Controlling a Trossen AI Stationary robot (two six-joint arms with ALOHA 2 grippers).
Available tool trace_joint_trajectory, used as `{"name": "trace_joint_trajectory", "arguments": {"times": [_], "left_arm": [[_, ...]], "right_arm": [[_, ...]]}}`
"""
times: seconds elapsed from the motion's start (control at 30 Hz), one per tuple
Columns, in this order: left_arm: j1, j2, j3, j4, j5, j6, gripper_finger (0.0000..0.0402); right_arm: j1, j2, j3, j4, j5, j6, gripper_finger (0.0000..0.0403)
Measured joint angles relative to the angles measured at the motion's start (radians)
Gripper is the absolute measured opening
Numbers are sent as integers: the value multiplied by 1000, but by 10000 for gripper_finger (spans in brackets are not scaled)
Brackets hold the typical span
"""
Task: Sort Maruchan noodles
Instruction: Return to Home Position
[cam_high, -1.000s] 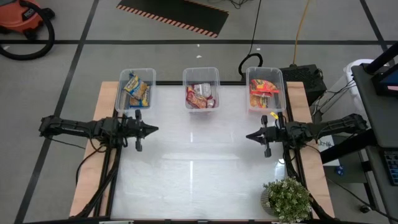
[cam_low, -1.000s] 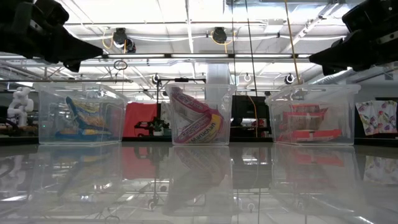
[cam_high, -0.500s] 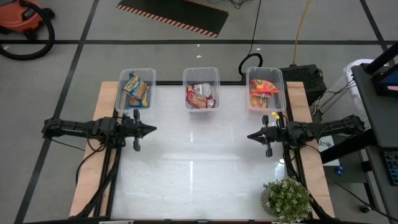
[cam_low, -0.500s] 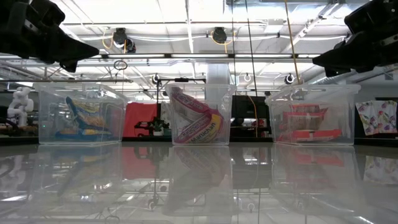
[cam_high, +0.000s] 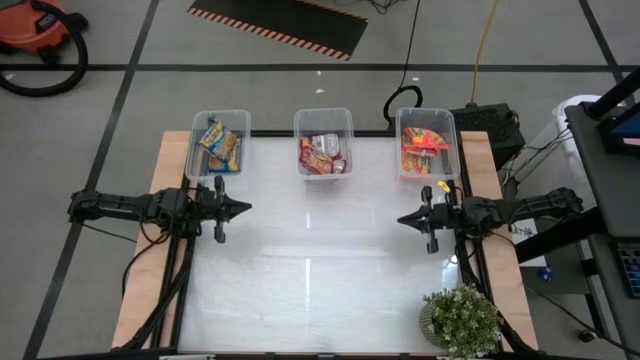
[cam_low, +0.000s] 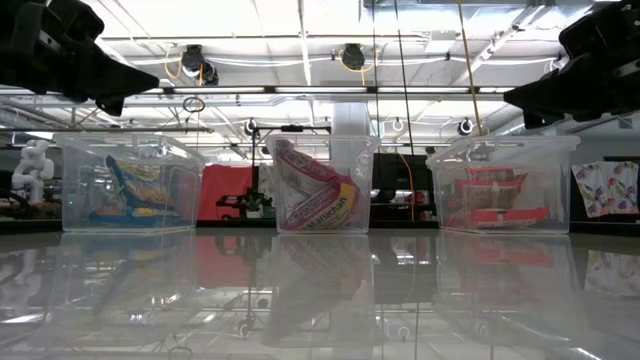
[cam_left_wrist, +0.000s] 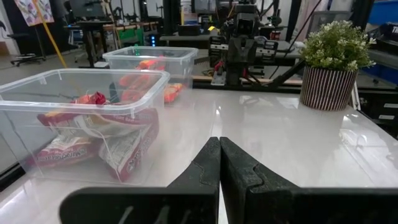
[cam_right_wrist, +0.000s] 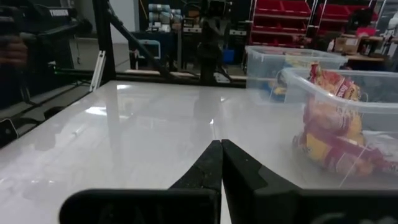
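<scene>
The noodle packets lie in three clear bins along the table's far edge. Blue-and-yellow packets (cam_high: 220, 144) fill the left bin, maroon-and-white ones (cam_high: 323, 153) the middle bin, orange-red ones (cam_high: 424, 147) the right bin. In the low view the same packets show as blue-and-yellow (cam_low: 140, 188), maroon (cam_low: 318, 190) and orange-red (cam_low: 495, 200). My left gripper (cam_high: 248, 208) hovers shut over the table's left side, pointing right, holding nothing. My right gripper (cam_high: 400, 219) hovers shut over the right side, pointing left, holding nothing. Both are above the table, near of the bins.
A potted plant (cam_high: 461, 320) in a striped pot stands at the table's near right corner. The white tabletop (cam_high: 320, 260) lies between the two grippers. The three bins (cam_high: 323, 118) line the far edge. Cables and equipment sit beyond the right edge.
My left gripper has barely moved, staying shut. My right gripper has drawn back slightly toward the right edge, staying shut. The packets and bins have not moved.
</scene>
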Motion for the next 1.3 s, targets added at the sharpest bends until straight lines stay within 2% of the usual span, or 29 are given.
{"name": "trace_joint_trajectory", "arguments": {"times": [0.67, 1.13, 1.3], "left_arm": [[0, 0, 0, 1, 0, -12, 1], [0, 0, 0, 1, 0, -12, 1], [0, -1, 0, -6, 0, -9, 1]], "right_arm": [[0, -125, -3, -25, -2, -56, 0], [0, -124, -4, -37, -2, -79, 0], [0, -118, -4, -70, 9, -35, 0]]}}
